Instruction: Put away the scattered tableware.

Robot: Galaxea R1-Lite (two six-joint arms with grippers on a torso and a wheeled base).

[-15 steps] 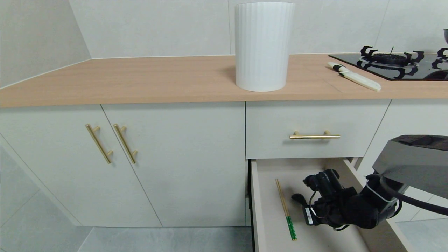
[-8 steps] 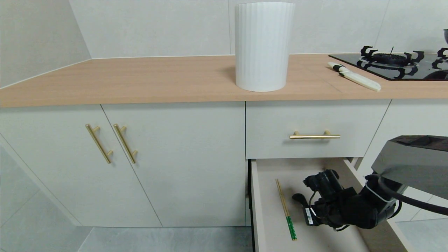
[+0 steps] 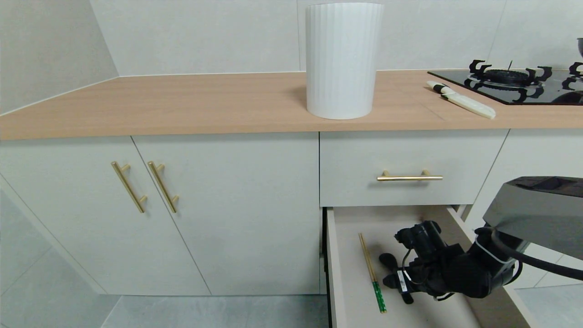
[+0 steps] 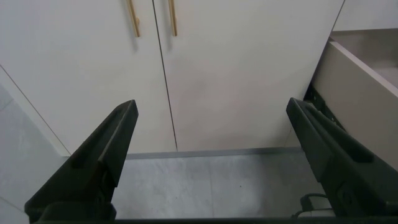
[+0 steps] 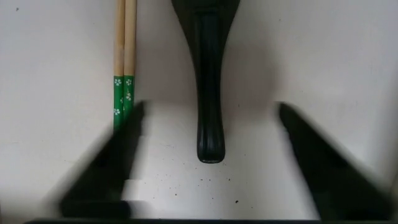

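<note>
The lower drawer (image 3: 339,273) is pulled out. On its floor lie a pair of wooden chopsticks with green ends (image 3: 372,273) (image 5: 124,62) and, beside them, a black spoon (image 3: 387,259) (image 5: 209,93). My right gripper (image 3: 403,279) (image 5: 210,124) hangs low in the drawer, open, its fingers spread on either side of the spoon's handle without touching it. My left gripper (image 4: 210,106) is open with nothing in it, low in front of the cabinet doors (image 4: 186,56). A white-handled knife (image 3: 461,99) lies on the wooden counter near the hob.
A tall white ribbed container (image 3: 341,59) stands on the counter (image 3: 182,105) above the drawers. A black gas hob (image 3: 510,82) is at the far right. The upper drawer with a gold handle (image 3: 409,177) is closed directly over the open one.
My right gripper's fingers have spread apart and let go of the black spoon, whose handle now lies free on the drawer floor. The arm itself has barely moved.
</note>
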